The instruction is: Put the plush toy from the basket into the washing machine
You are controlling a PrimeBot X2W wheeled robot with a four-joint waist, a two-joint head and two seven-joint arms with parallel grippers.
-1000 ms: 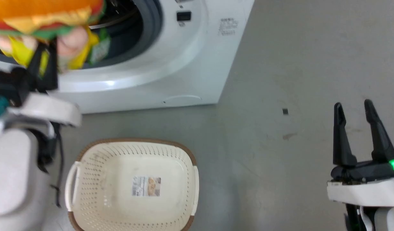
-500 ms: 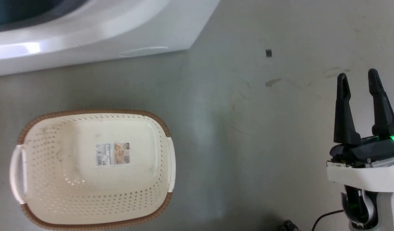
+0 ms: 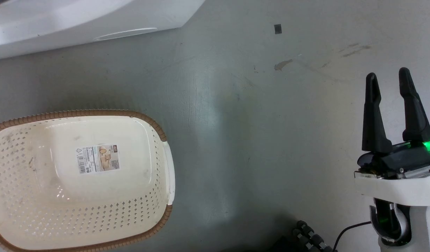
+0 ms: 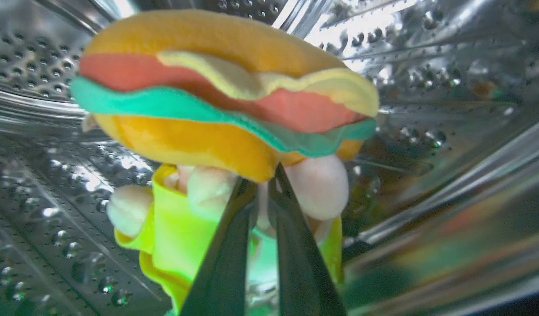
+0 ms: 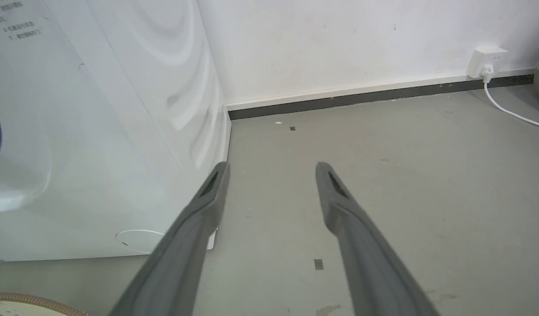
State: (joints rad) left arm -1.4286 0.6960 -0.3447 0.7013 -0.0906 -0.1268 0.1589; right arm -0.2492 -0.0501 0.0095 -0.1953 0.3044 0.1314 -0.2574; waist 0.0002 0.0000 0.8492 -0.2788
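In the left wrist view the plush toy (image 4: 221, 101), a hamburger with orange bun and red, green and yellow layers, hangs inside the shiny perforated drum (image 4: 427, 87) of the washing machine. My left gripper (image 4: 263, 184) is shut on its underside, among the pale pink and yellow parts. The basket (image 3: 78, 178), cream with a brown rim and a paper label on its bottom, sits on the floor at the lower left of the head view with nothing in it. The washing machine's white front (image 3: 78, 21) runs along the top left. My right gripper (image 3: 388, 78) stands open at the right, holding nothing.
The washing machine's white side panel (image 5: 98, 131) fills the left of the right wrist view, where my right gripper (image 5: 271, 169) points over grey floor. A white wall with a dark skirting, a plug socket (image 5: 486, 61) and its cable lie beyond. A small dark mark (image 3: 278, 29) is on the floor.
The head camera has tilted down and to the right, so the washer opening, the left arm and the plush have left its picture and the basket sits further left. The right gripper stays open.
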